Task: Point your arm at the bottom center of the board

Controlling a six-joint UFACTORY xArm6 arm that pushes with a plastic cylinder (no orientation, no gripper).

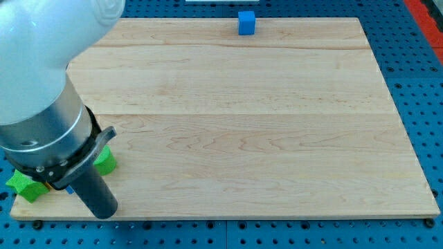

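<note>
One rod, low at the view's left, far from its mark

Five blocks show: a blue cube (246, 22) at the board's (242, 131) top edge, and two green blocks (105, 160) (25, 185), an orange and a second blue one crowded against the arm at the view's bottom left. My tip (105, 213) rests near the bottom edge, just below those greens (no pincer exists to open or close). The bottom centre lies well to the view's right, bare pale wood. Around it is blue perforated table (415, 83).
</note>
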